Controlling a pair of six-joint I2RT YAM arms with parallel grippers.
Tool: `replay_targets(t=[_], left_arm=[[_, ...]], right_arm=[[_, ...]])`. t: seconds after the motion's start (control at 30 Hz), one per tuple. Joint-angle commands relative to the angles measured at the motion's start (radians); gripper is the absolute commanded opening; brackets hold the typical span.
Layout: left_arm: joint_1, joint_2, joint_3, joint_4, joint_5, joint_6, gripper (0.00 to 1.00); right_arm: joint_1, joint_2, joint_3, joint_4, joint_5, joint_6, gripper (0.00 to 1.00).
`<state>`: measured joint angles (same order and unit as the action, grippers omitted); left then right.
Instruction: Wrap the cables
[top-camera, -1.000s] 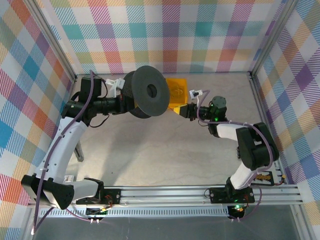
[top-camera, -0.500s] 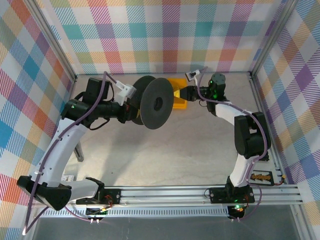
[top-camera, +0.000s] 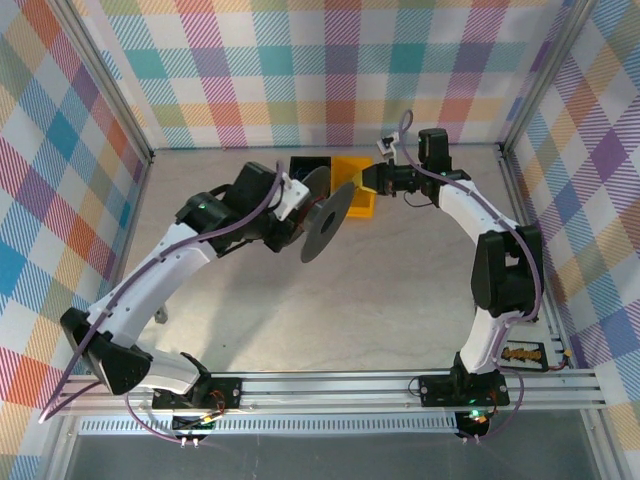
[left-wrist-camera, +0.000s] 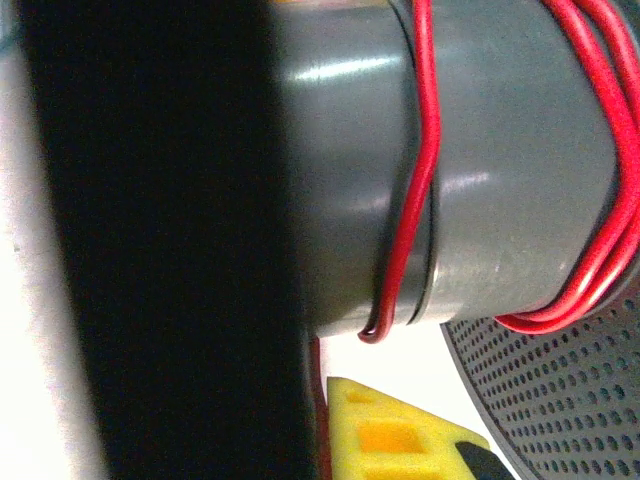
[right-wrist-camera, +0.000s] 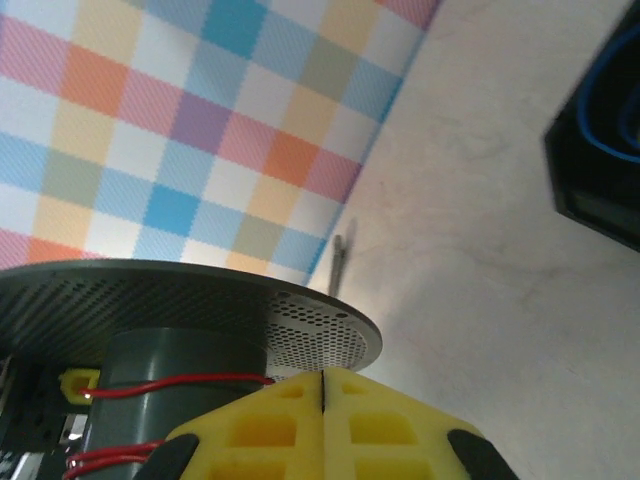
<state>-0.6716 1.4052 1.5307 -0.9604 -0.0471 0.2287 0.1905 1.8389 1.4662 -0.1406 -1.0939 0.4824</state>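
Now, left gripper (top-camera: 288, 203): jaws closed, holding tilted spool (top-camera: 325, 222). Red cable (left-wrist-camera: 415, 200) wound on it in loose turns. Black bin (top-camera: 312, 163) at spool's 12 o'clock, blue cable (right-wrist-camera: 600, 95) inside. Yellow bin (top-camera: 358, 205) at spool's 2 o'clock, contents hidden. Right gripper (right-wrist-camera: 323, 400): yellow jaws pressed together just beside spool; pinching cable or not, cannot tell.

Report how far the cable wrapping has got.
Done: several red cable turns sit on the grey spool. In hand: the left hand holds that spool; the right hand, shut, meets the red strand beside it. Left: a blue cable lies in the black bin, unwound.
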Motion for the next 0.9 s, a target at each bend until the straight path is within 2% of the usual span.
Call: replay_targets(t=[0.0,0.13,0.33,0.67,0.87], left_arm=[[-0.049,0.018,-0.024,-0.341,-0.181,0.092,0.0],[-0.081,0.007,-0.088,-0.271,-0.232,0.169,0.0],[-0.092,0.017,-0.184,-0.185,-0.345,0.266,0.0],[-0.107,0.059,-0.237,-0.117,-0.414,0.35,0.0],[-0.133,0.073,-0.277,-0.078,-0.427,0.385,0.0]], right_arm=[[-0.105,-0.093,0.082,-0.127,0.158,-0.138,0.0],[-0.104,-0.136,0.079,-0.175,0.142,-0.188,0.0],[-0.088,-0.209,0.075,-0.247,0.184,-0.256,0.0],[-0.037,-0.277,0.068,-0.295,0.219,-0.313,0.0],[-0.003,-0.326,0.057,-0.318,0.186,-0.411,0.0]])
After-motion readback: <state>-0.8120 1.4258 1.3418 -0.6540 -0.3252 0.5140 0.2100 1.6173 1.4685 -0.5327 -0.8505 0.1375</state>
